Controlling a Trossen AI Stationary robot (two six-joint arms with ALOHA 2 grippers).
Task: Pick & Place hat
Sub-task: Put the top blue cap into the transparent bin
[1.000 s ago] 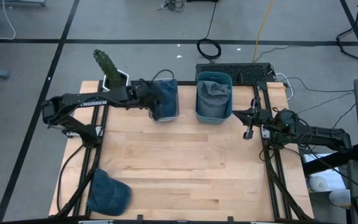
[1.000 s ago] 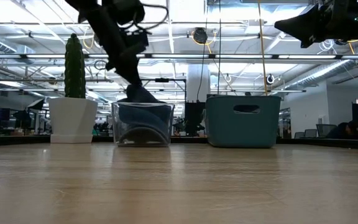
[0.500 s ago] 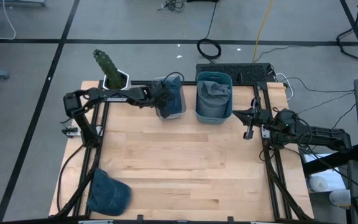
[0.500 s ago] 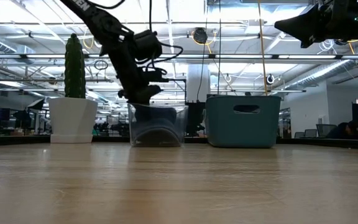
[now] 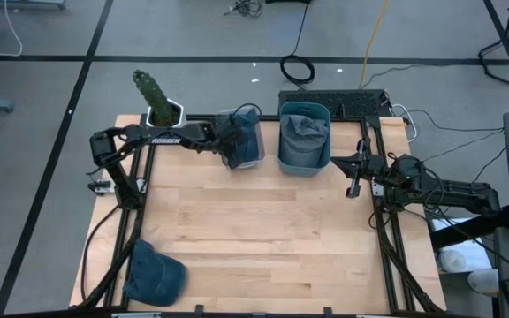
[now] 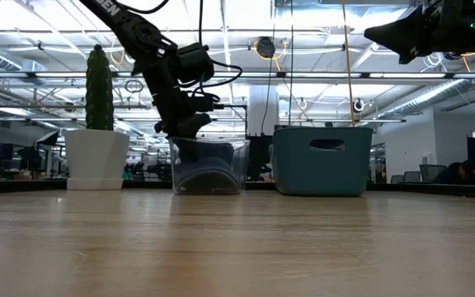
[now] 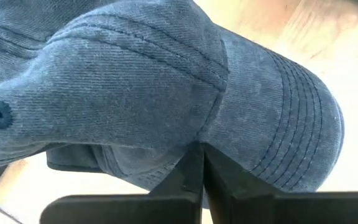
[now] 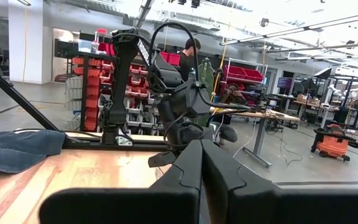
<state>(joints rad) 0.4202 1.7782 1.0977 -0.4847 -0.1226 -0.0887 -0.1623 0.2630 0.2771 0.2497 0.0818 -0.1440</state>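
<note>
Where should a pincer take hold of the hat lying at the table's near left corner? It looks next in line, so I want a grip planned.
Judging by the high view, the hat lies flat and alone near the table's corner. Probably best to come straight down and pinch the soft crown fabric at its middle, where it bunches. The brim lies flat against the wood, leaving little to catch.

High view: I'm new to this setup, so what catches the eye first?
The left gripper is pressed into the clear bin at the table's far edge, shut on a blue denim cap. Beside it stands a teal bin stuffed with more caps. Another cap lies at the near left corner.
</note>
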